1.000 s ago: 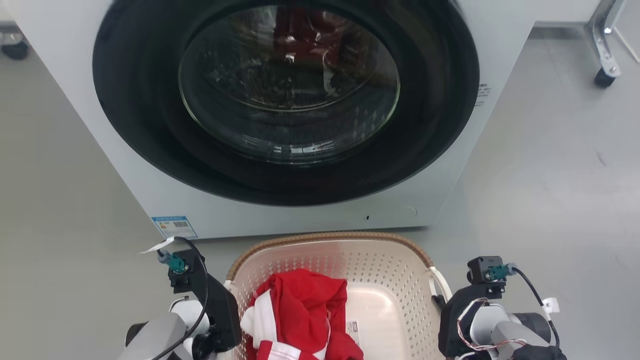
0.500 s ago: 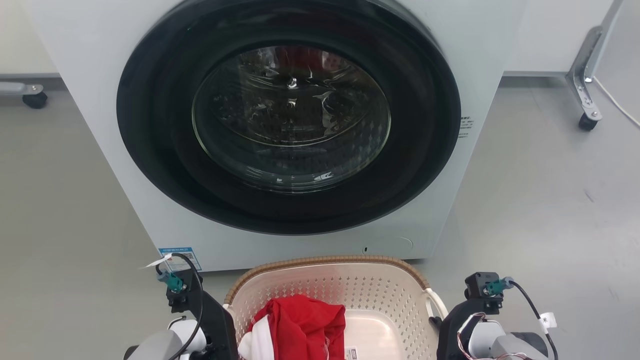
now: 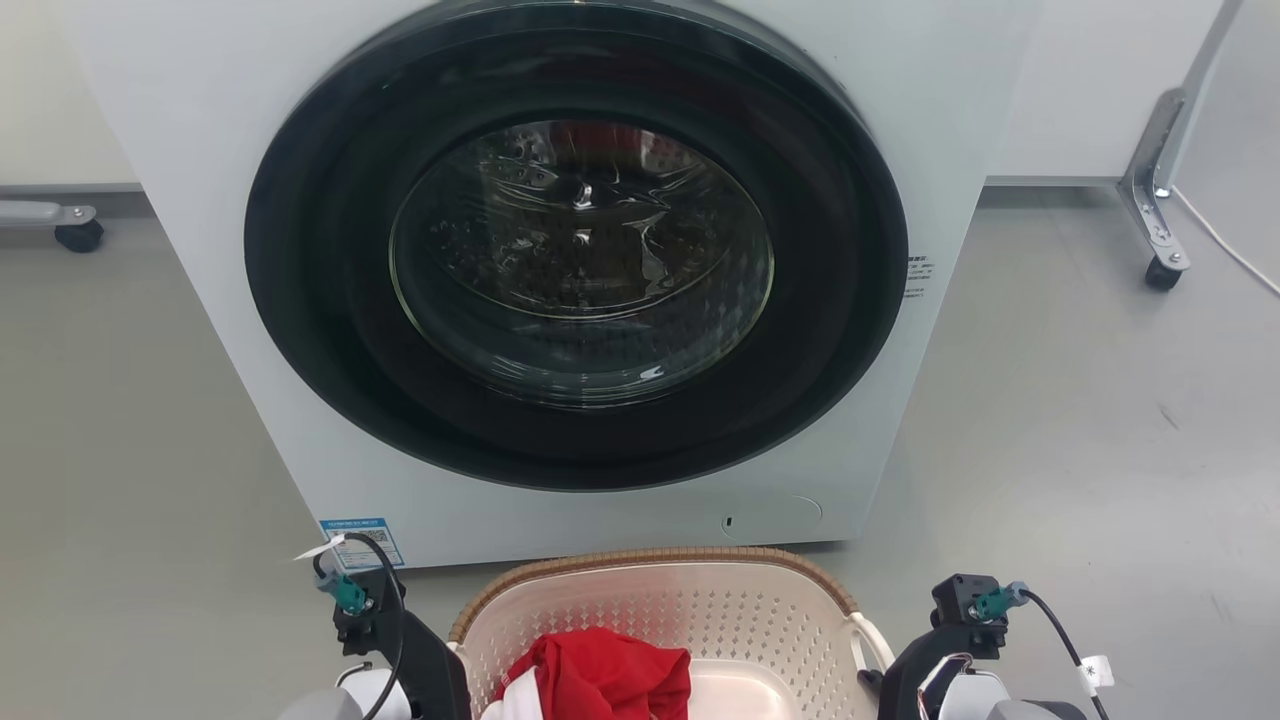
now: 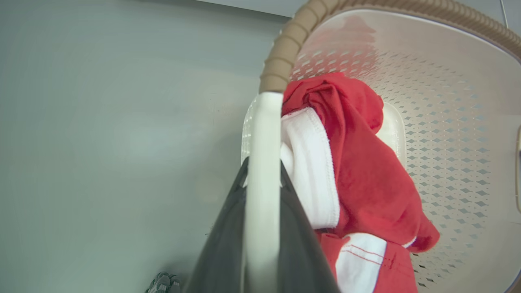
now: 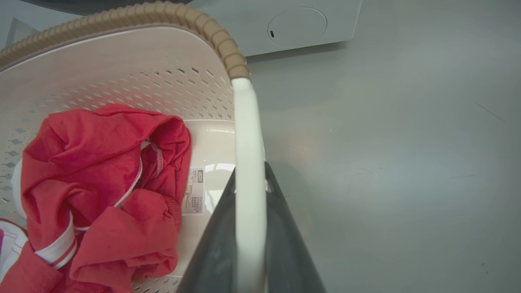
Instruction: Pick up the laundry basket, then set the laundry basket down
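The laundry basket, cream-white and perforated with a brown woven-look rim, sits at the bottom of the head view just in front of the washing machine. A red and white garment lies inside it. In the left wrist view my left gripper is shut on the basket's white left handle. My right gripper is likewise shut on the white right handle. Both pairs of dark fingers clamp the handles from either side. Whether the basket touches the floor I cannot tell.
A white washing machine with a big dark round door, shut, stands directly ahead, very close to the basket's far rim. Grey floor lies to both sides. A wheeled frame leg is at the far right, a caster at the far left.
The whole head view has shifted downward, so the camera moved: more of the washing machine shows and less of the basket. Both grippers stay on the handles.
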